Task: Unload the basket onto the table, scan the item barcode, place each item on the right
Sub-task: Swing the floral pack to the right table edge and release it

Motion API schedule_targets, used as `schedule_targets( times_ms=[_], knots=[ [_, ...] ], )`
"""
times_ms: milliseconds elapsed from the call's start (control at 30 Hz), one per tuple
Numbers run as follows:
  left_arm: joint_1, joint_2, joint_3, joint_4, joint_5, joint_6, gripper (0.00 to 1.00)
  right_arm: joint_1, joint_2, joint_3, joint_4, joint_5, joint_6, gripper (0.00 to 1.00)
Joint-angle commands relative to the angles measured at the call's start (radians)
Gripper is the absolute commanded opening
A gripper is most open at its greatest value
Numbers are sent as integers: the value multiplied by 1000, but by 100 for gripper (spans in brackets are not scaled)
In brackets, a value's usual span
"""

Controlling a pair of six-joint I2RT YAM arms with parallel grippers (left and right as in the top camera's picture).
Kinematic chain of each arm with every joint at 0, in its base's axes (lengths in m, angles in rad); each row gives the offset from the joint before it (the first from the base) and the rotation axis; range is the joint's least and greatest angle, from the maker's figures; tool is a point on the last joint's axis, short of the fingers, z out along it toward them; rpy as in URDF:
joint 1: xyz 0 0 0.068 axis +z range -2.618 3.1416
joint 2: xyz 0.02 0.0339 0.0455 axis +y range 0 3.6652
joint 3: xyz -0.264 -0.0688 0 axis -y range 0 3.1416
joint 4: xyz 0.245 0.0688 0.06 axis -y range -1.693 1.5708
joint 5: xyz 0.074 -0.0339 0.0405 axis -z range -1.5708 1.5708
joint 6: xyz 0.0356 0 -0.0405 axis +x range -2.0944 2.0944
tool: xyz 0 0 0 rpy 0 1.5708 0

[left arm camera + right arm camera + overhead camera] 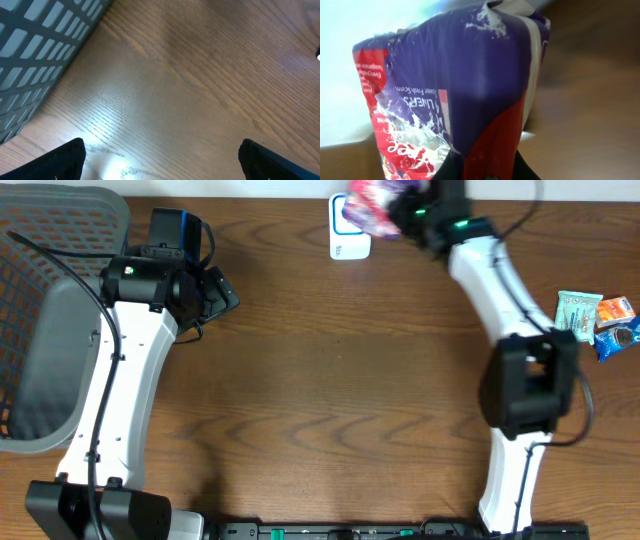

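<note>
Grey mesh basket (60,300) stands at the left side of the counter (330,380). I see nothing inside it, though the left arm covers a part of it. Just right of the basket, the left gripper (162,167) hangs over bare wood with its jaws fully wide and nothing between them.

More to the right, at the far edge, a white pad (348,242) with a blue border lies flat; I judge that it is the scanner. The pouch (465,100), which is the item to scan, is held in the air above this pad and covers a part of it in the overhead view. The right gripper (412,208) is closed narrow on one end of the pouch and pinches the film.

The pouch is thin crinkled plastic, purple and red with white glare, so it is probably light, soft and a little slippery. It will bend easily, and a fold can hide or distort the barcode. I think the best hold is on a sealed edge, away from the printed code, so that the face stays flat toward the pad. I cannot find the barcode in these views.

At the right edge lie a green packet (578,310), a blue packet and an orange packet (615,325), close together on the counter and not in any container.
</note>
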Motion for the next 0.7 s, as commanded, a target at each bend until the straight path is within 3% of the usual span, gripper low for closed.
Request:
schedule_targets(
  times_ms=[0,300,433,533,567,600,633,667],
  knots=[
    [3,0,3,-6,-13,-9,98,-115,-98,37,-126,124,-128,1],
    [3,0,3,-6,-13,-8,98,-414,-108,36,-472,337,-423,2],
    [3,0,3,-6,-13,-8,98,-523,-88,36,-503,344,-515,20],
    [3,0,3,-6,-13,-8,98,-570,-77,36,-511,343,-514,22],
    [3,0,3,-6,-13,-8,98,-582,-74,36,-512,343,-514,29],
    [3,0,3,-6,-13,-8,98,-590,-72,36,-513,343,-514,48],
    [3,0,3,-6,-13,-8,98,-597,-70,35,-515,343,-514,78],
    [3,0,3,-6,-13,-8,98,-604,-70,35,-515,343,-514,99]
  ],
)
